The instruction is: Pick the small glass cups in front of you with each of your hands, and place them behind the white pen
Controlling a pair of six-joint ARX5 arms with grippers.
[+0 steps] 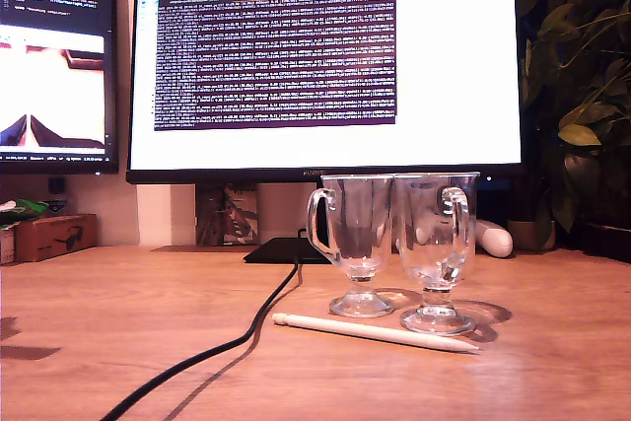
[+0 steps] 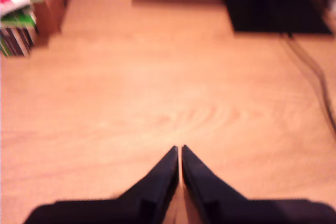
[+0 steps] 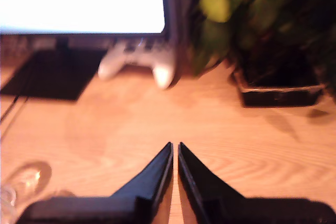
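Exterior view has both small glass cups, the first cup (image 1: 353, 244) and second cup (image 1: 435, 248), standing upright side by side on the tabletop (image 1: 118, 322), just behind the white pen (image 1: 375, 332), with a black cable (image 1: 227, 347) running off toward that view's left. Neither arm shows up there. My first gripper (image 2: 180, 153) and my second gripper (image 3: 175, 149) both have their fingers pinched together on nothing, over bare wood.

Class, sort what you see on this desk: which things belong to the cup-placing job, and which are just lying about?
Job: first glass cup; second glass cup; white pen; first pincer; second pincer.

Lying about: black cable; monitor; game controller; potted plant; cardboard box.
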